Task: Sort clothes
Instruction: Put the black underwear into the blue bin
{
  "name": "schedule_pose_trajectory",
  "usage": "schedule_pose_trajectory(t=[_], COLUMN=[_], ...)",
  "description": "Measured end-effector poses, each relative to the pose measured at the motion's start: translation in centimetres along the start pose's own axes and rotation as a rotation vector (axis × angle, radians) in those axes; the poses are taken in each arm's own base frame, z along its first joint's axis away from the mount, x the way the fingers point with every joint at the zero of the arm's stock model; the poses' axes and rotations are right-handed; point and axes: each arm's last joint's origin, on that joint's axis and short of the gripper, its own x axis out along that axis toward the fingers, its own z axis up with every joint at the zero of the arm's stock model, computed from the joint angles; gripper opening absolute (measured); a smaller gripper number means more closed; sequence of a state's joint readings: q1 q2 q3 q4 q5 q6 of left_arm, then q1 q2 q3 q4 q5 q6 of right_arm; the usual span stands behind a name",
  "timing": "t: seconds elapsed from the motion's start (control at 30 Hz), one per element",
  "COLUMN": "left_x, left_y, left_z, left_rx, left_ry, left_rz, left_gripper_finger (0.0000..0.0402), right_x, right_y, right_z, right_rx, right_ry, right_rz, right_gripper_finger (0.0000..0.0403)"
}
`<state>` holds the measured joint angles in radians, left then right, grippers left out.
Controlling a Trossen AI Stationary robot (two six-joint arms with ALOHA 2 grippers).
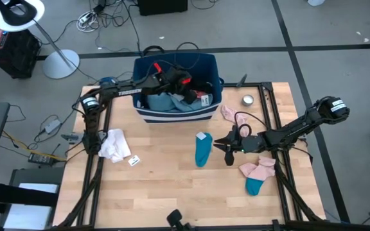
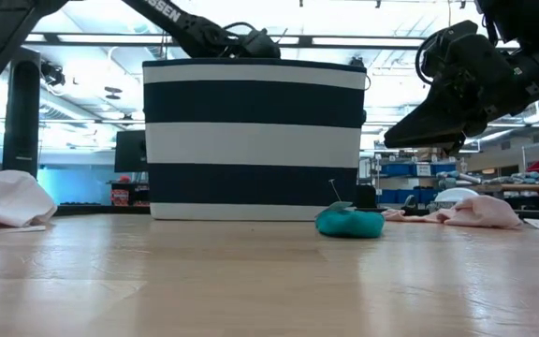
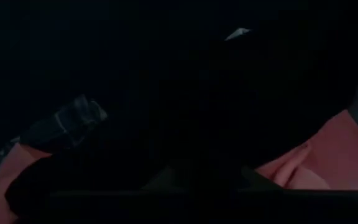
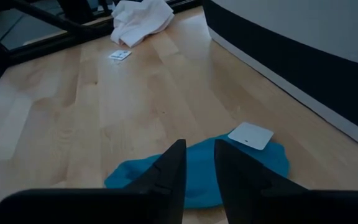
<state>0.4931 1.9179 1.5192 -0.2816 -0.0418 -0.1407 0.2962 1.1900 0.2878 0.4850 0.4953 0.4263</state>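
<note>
The navy, white-striped bin stands at the table's far middle and holds light-blue and black clothes. My left gripper reaches down into the bin among them. Its wrist view is dark and shows some coral-pink and dark blue plaid cloth. A teal sock with a white tag lies flat on the table in front of the bin. My right gripper hovers just right of it, clear of the table. Its fingers are open by a narrow gap, with nothing between them.
A white garment and a small tag lie at the table's left. A pink piece and a round metal tin lie right of the bin. A pink and a teal sock lie near the right front.
</note>
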Motion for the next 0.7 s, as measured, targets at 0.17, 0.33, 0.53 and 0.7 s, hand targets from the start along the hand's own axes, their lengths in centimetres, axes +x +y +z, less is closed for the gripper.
schedule_pose_trajectory(t=[0.17,0.33,0.53,0.7], left_x=[-0.8,-2.8,-6.3,-8.7], left_y=[-0.2,-0.6,-2.1,-4.0], left_z=[0.9,2.9,5.1,6.2], left_rx=[-0.002,0.004,0.081,0.155], left_ry=[0.028,0.084,0.179,0.185], left_rz=[-0.031,-0.032,-0.045,-0.048], left_gripper_finger=[0.0086,0.0119,0.0121,0.0122], right_x=[0.0,0.0,0.0,0.0], right_y=[0.0,0.0,0.0,0.1], right_z=[0.0,0.0,0.0,0.0], right_rx=[0.001,0.003,0.003,0.015], right_ry=[0.000,-0.002,0.001,0.007], right_rz=[0.001,0.004,0.011,0.020], right_gripper_finger=[0.0084,0.0082,0.0082,0.0080])
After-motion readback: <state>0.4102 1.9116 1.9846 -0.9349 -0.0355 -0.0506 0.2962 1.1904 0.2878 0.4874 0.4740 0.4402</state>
